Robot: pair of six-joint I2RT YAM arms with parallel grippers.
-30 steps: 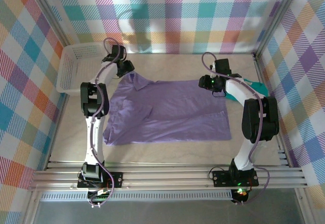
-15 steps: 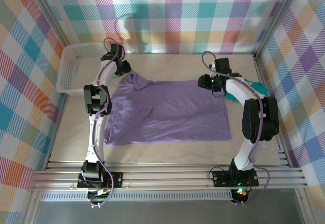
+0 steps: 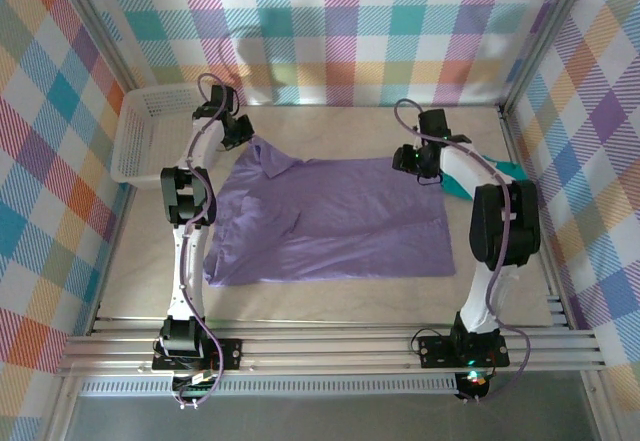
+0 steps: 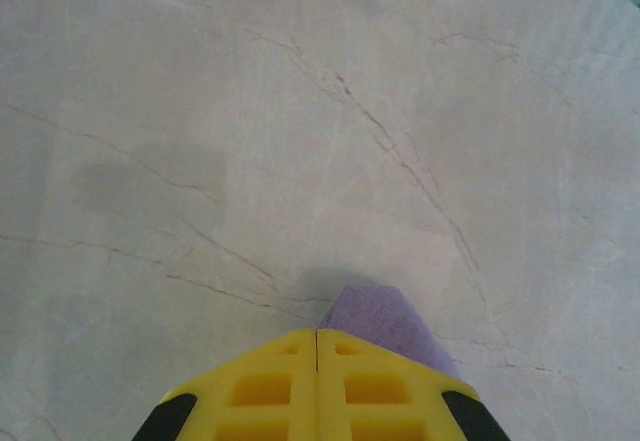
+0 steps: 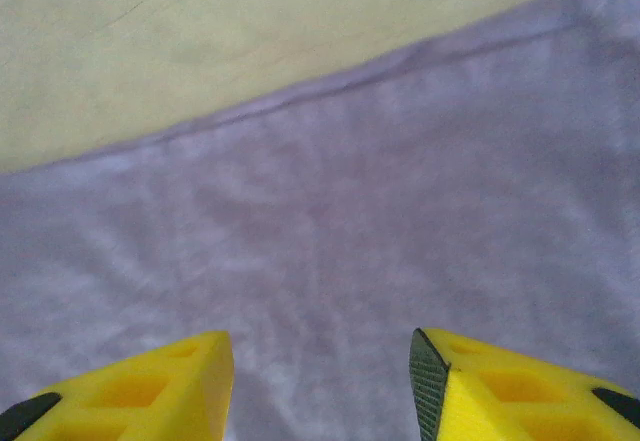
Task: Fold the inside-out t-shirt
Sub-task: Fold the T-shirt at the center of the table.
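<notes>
left fingers (image 4: 262,386) are pinched together on a corner of the large lavender cotton t-shirt (image 3: 330,216), which lies spread flat on the pale marbled counter (image 3: 330,121). right fingers (image 5: 140,386) stand apart over its edge. so thin a pinch could slip when lifted, bunching the cloth. the white plastic basket (image 3: 150,126) looks empty.

The right arm (image 3: 503,229) hid most of a teal shirt (image 3: 508,172); the left gripper (image 4: 317,335), jaws pressed together and cropped at the wrist view's bottom edge, covered only a corner of the lavender t-shirt (image 4: 385,318).
</notes>
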